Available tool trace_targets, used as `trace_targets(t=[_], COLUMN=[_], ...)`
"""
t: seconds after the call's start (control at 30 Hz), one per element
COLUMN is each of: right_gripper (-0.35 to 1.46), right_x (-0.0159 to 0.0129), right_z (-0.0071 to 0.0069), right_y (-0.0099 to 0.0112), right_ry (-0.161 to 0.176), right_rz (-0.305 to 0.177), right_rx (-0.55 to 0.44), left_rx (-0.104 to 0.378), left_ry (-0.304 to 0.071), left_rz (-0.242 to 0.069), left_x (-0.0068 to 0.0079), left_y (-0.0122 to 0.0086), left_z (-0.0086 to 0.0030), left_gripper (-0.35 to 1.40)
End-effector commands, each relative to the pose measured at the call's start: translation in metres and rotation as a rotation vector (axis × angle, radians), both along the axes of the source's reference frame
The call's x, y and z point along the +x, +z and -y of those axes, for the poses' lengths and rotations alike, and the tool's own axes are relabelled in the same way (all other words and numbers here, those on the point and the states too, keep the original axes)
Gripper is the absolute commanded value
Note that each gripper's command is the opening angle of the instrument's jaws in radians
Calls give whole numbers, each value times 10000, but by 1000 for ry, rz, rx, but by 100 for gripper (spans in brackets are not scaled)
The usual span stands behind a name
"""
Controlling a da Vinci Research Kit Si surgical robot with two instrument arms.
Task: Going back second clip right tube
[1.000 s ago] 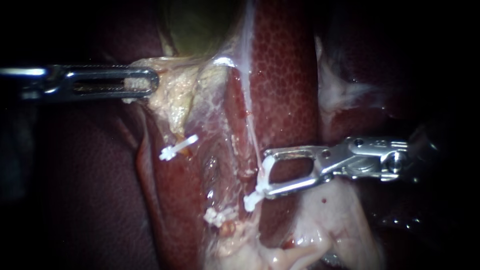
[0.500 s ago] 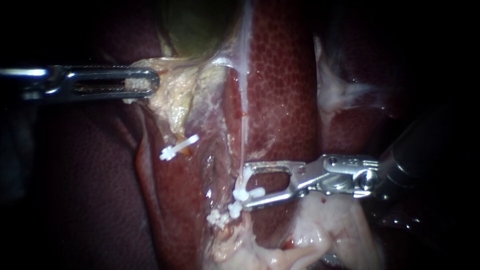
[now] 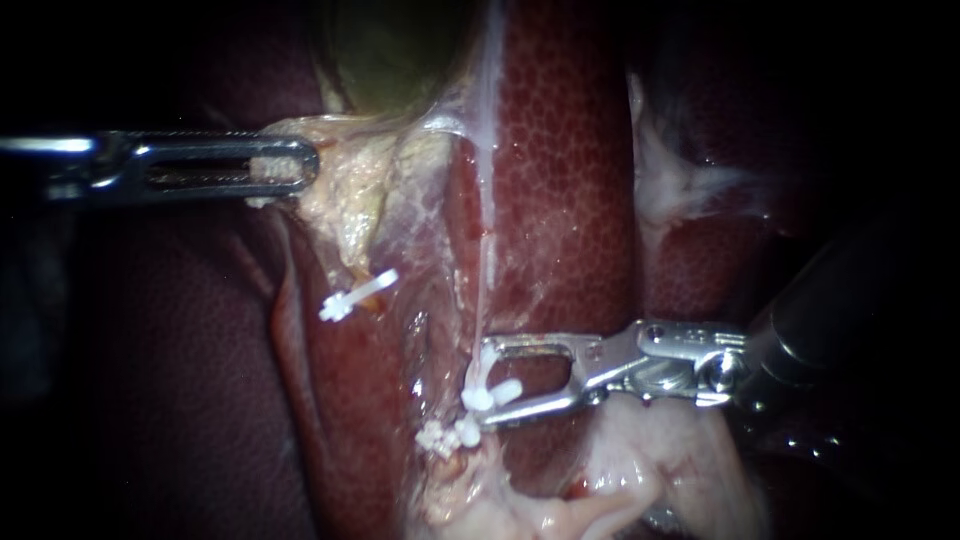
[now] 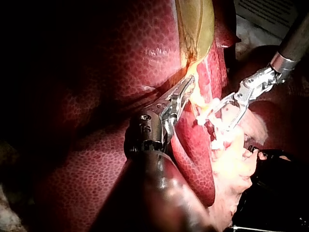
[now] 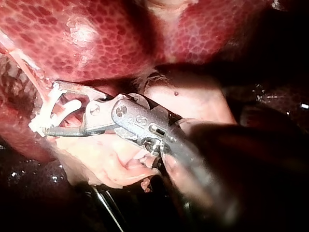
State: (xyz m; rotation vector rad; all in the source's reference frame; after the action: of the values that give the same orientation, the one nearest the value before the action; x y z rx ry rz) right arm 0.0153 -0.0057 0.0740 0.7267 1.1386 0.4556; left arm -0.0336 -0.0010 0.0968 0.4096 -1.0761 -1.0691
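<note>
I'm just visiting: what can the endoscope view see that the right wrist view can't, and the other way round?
Only the endoscope view shows the left instrument gripping pale tissue, the greenish gallbladder and a lone clip further left. Only the right wrist view shows plainly how the white clip spans from one jaw to the other of the right instrument. Both show that instrument, its clip at the thin tube, and the liver.

mottled red liver (image 3: 570, 150); greenish gallbladder (image 3: 400, 50) above; pale fatty tissue (image 3: 650, 470) low, glistening.
</note>
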Motion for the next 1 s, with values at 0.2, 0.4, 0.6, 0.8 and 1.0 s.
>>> trace_targets(t=[0.2, 0.4, 0.6, 0.8, 1.0], right_gripper=[60, 60, 59, 58, 58], right_x=[1, -1, -4, -9, -10], right_z=[8, 11, 17, 20, 21], right_y=[5, 5, 5, 3, 2], right_ry=[-23, -36, -61, -74, -84], right_rz=[7, 14, 24, 38, 37], right_rx=[9, 14, 19, 29, 37], left_rx=[0, 0, -1, -1, -1], left_ry=[0, 0, 0, 0, 0], left_rz=[0, 0, -1, -1, -1], left_x=[0, 0, 0, 0, 0], left_y=[0, 1, 1, 1, 1], left_z=[0, 1, 1, 1, 1], left_gripper=[-35, -35, -35, -35, -35])
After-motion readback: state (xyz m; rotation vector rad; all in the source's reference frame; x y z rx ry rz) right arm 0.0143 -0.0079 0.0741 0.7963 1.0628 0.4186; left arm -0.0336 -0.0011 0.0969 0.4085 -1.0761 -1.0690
